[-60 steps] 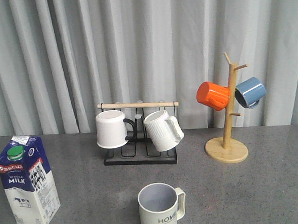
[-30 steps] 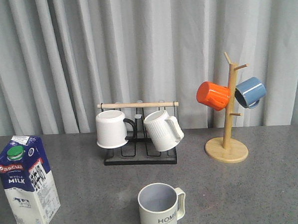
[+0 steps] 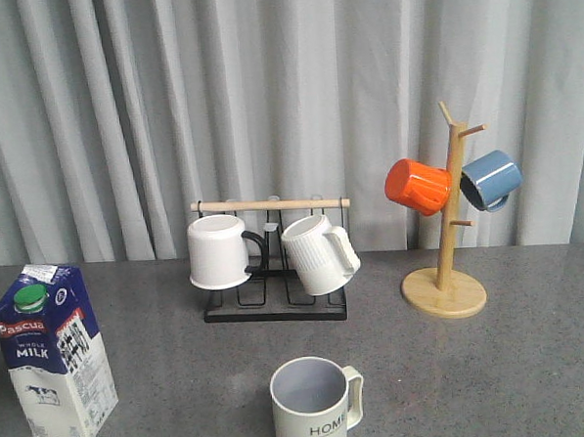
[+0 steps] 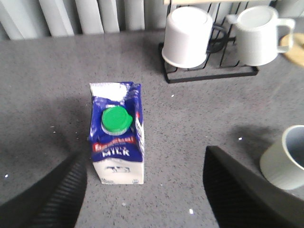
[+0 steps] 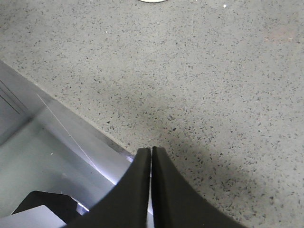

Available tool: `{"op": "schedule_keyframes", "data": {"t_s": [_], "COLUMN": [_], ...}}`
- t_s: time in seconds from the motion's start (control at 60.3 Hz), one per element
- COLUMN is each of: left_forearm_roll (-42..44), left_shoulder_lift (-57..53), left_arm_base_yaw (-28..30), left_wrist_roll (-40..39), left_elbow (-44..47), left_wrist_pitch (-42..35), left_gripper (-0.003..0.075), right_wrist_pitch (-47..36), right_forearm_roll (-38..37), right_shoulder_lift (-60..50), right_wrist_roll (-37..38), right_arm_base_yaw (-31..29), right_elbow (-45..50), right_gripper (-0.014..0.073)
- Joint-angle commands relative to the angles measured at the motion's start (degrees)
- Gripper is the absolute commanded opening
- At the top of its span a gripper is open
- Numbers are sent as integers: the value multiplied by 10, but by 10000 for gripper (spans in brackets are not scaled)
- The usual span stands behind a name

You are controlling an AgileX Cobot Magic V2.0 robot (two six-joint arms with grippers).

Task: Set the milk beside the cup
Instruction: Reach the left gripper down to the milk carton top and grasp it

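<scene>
The milk [image 3: 55, 354] stands upright at the table's front left, a blue and white carton with a green cap. The cup [image 3: 316, 405], pale with "HOME" on it, sits at the front centre with its handle to the right, well apart from the carton. In the left wrist view my left gripper [image 4: 144, 161] hangs open above and in front of the milk [image 4: 117, 142], with its fingers [image 4: 52, 197] wide on either side and nothing between them. The cup [image 4: 285, 163] shows at that view's edge. My right gripper [image 5: 151, 154] is shut and empty over the table's front edge.
A black wire rack [image 3: 275, 307] with two white mugs stands behind the cup. A wooden mug tree [image 3: 445, 291] with an orange mug [image 3: 417, 186] and a blue mug [image 3: 490, 180] is at the back right. A grey curtain closes the back.
A dark part of my left arm has come into the front view at its left edge, above the milk. Milk and cup have not moved.
</scene>
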Motion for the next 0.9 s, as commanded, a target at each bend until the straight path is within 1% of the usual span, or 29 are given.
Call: {"op": "schedule_keyframes", "data": {"t_s": [0.0, 0.1, 0.265, 0.879], "left_forearm_roll": [-14, -12, -6, 26], "left_shoulder_lift": [40, 93, 154, 257], "left_arm_base_yaw": [0, 0, 0, 0], "left_wrist_roll": [4, 11, 11, 11], "left_elbow": [-70, -121, -171, -176], "left_wrist_pitch": [-9, 11, 39, 62], "left_gripper": [507, 507, 507, 507], "right_wrist_pitch": [-30, -30, -30, -38], "right_forearm_roll": [4, 4, 4, 4], "right_shoulder_lift": [2, 2, 2, 2], "right_wrist_roll": [-4, -4, -4, -4], "right_arm_base_yaw": [-4, -4, -4, -4], "right_elbow": [-15, -15, -15, -8], "right_gripper": [-5, -5, -5, -5]}}
